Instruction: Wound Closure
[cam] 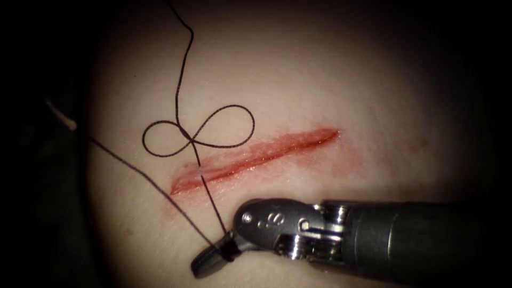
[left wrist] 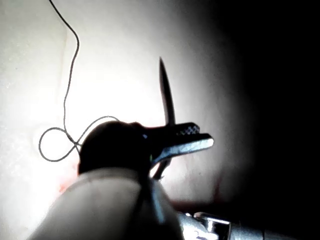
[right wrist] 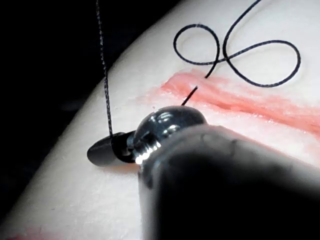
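The cut (cam: pixel 256 154) runs slantwise across the tissue (cam: pixel 330 80), red along its length. My right tool's jaws (cam: pixel 212 260) lie on the tissue below the cut's left end, shut on the dark thread (cam: pixel 212 205), which wraps around them (right wrist: pixel 114 142). That thread rises across the cut's left end into a figure-eight loop (cam: pixel 213 130) on the cut's upper-left side. A second strand (cam: pixel 144 178) runs from the jaws up to the left. My left tool's jaws (left wrist: pixel 192 137) are shut on the needle (left wrist: pixel 165 87) near mid-curve, off the tissue, with its point free.
Red fluid stains the tissue around the cut (right wrist: pixel 240 97). The right tool's shaft (cam: pixel 426 237) covers the tissue at the lower right. The thread's long tail (cam: pixel 184 58) trails off over the tissue's upper left. The tissue's left edge falls into dark.
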Robot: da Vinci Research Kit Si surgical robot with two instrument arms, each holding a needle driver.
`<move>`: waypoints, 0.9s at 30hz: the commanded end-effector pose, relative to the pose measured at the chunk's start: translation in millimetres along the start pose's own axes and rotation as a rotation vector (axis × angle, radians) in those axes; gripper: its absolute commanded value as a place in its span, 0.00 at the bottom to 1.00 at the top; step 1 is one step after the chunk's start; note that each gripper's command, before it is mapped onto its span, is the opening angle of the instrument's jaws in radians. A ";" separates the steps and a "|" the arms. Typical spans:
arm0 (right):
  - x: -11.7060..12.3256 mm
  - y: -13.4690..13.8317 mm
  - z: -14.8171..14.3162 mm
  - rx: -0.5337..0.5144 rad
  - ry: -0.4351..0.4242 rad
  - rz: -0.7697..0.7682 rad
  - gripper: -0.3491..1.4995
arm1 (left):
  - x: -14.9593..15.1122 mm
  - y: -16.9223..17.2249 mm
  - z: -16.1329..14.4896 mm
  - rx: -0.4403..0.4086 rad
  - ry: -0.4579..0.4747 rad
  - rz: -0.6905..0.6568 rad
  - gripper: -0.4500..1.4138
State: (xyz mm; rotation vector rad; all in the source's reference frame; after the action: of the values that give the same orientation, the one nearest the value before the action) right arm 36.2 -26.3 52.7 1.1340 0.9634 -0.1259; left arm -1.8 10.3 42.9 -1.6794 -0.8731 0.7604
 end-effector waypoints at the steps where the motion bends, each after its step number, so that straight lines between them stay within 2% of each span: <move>1: 0.0 0.3 0.5 -0.001 0.001 0.003 0.00 | -0.6 -0.6 0.4 -0.001 -0.003 -0.004 0.00; 7: -3.1 -3.8 -1.0 0.074 -0.064 0.187 0.00 | 3.5 -0.9 -3.1 0.065 0.064 0.098 0.00; 11: -4.4 -5.8 -1.8 0.098 -0.094 0.272 0.00 | 5.2 -0.8 -4.2 0.089 0.082 0.145 0.00; 12: -5.2 -7.0 -2.4 0.107 -0.113 0.327 0.00 | 6.5 -0.5 -5.2 0.110 0.097 0.164 0.00; 15: -6.0 -8.5 -3.3 0.114 -0.144 0.394 0.00 | 8.4 0.1 -6.4 0.129 0.104 0.192 0.00; 21: -5.6 -10.3 -6.5 0.103 -0.190 0.501 0.00 | 10.5 0.6 -8.6 0.168 0.135 0.240 0.00; 23: -5.2 -11.4 -8.5 0.076 -0.246 0.537 0.00 | 11.3 0.8 -9.2 0.181 0.144 0.259 0.00; 27: -5.6 -11.7 -9.6 0.058 -0.272 0.535 0.00 | 12.0 1.1 -9.8 0.195 0.152 0.278 0.00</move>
State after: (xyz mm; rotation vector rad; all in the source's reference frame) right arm 20.2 -26.1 47.2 1.3558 0.3946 0.1254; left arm 13.7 15.4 42.9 -1.6736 -0.4384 0.8633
